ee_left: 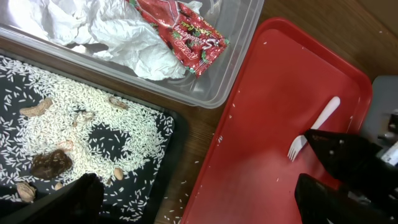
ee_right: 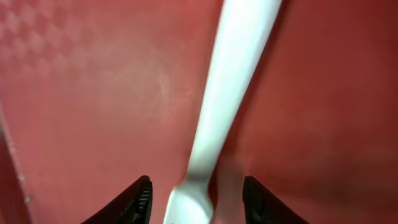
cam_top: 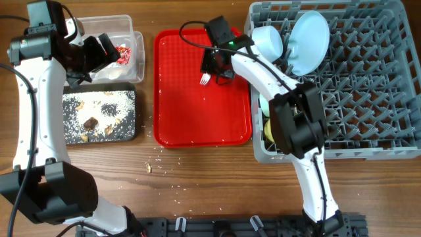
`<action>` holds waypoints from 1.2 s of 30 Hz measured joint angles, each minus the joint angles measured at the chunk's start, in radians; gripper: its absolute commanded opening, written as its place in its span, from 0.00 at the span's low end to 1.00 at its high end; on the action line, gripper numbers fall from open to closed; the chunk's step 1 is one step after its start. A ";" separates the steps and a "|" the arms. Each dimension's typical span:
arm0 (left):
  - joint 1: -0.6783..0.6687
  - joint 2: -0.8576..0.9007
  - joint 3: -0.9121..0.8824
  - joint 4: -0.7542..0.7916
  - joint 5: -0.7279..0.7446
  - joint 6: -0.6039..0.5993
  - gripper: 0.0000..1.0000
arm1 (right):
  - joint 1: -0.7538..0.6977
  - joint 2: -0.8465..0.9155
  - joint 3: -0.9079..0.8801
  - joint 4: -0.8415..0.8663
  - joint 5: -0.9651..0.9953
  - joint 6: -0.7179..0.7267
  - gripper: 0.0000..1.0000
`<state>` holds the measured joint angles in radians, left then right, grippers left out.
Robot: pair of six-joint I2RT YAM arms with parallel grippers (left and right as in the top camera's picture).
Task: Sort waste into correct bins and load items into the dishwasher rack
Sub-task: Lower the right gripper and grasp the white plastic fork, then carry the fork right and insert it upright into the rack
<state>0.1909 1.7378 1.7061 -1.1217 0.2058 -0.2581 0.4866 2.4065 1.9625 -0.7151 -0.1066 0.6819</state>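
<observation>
Grippers are both seen spread. Right gripper (cam_top: 212,71) is held low over the red tray (cam_top: 184,112), at about 12 o'clock in the overhead view. In the right wrist view its fingers (ee_right: 134,202) are set either side of a white plastic fork (ee_right: 224,93), with a gap on each side, so nothing is pinched. The fork is laid flat on the red tray, tines toward 7 o'clock in the overhead view.

Left gripper (cam_top: 113,52) is held above the clear tub (cam_top: 135,29) at 10 o'clock, fingers wide apart, nothing between them. Crumpled tissue (ee_left: 118,34) and a red-and-white wrapper (ee_left: 186,31) are seen inside the tub. Just below it, at 9 o'clock, the black tray (cam_top: 131,131) is covered with rice grains (cam_top: 108,105) and a few brown scraps (cam_top: 90,122). Some stray grains are scattered on the table (cam_top: 197,191) toward 7 o'clock.

Grey dishwasher rack (cam_top: 368,85) is placed at 3 o'clock. A light blue plate (cam_top: 310,41) is stood on edge in its 11 o'clock corner, with a pale bowl (cam_top: 266,39) just beside it. A second bowl (cam_top: 263,104) and a yellow cup (cam_top: 268,130) are partly hidden by the right arm at the rack's 9 o'clock edge.
</observation>
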 measured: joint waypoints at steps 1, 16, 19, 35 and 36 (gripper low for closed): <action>0.000 0.000 0.000 0.000 0.000 0.000 1.00 | 0.000 0.003 0.000 0.007 0.002 0.005 0.49; 0.000 0.000 0.000 0.000 0.000 0.000 1.00 | 0.000 0.013 0.000 0.028 0.022 0.073 0.14; 0.000 0.000 0.000 0.000 0.000 0.000 1.00 | 0.000 0.014 0.000 0.027 0.022 0.074 0.05; 0.000 0.000 0.000 0.000 0.000 0.000 1.00 | -0.001 -0.021 0.005 -0.070 -0.126 -0.206 0.04; 0.000 0.000 0.000 0.000 0.000 0.000 1.00 | -0.001 -0.042 0.002 -0.101 -0.129 -0.247 0.04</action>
<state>0.1909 1.7378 1.7061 -1.1217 0.2058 -0.2581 0.4854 2.3650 1.9648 -0.8165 -0.2352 0.4347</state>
